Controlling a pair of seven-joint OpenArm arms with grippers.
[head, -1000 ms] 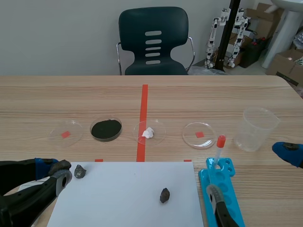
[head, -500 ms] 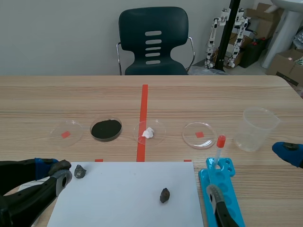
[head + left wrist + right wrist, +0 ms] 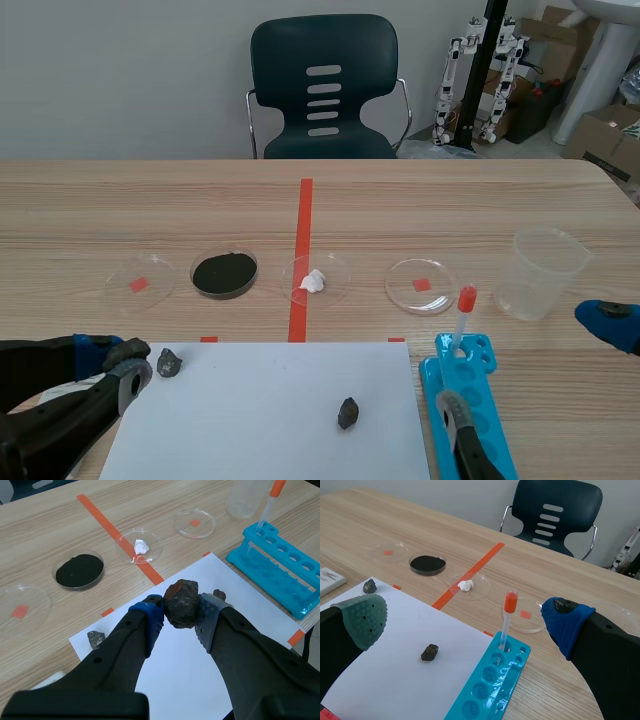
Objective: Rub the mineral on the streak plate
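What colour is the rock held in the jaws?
The rock is dark reddish-brown, clearest in the left wrist view.

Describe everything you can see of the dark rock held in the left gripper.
The dark reddish-brown rough rock is a lumpy, irregular chunk with a matte, pitted surface, rustier on top and darker below. It is pinched in the left gripper, with the blue pad on one side and the grey pad on the other. Nothing else touches it. It hangs over the white paper sheet, seemingly clear of the surface.
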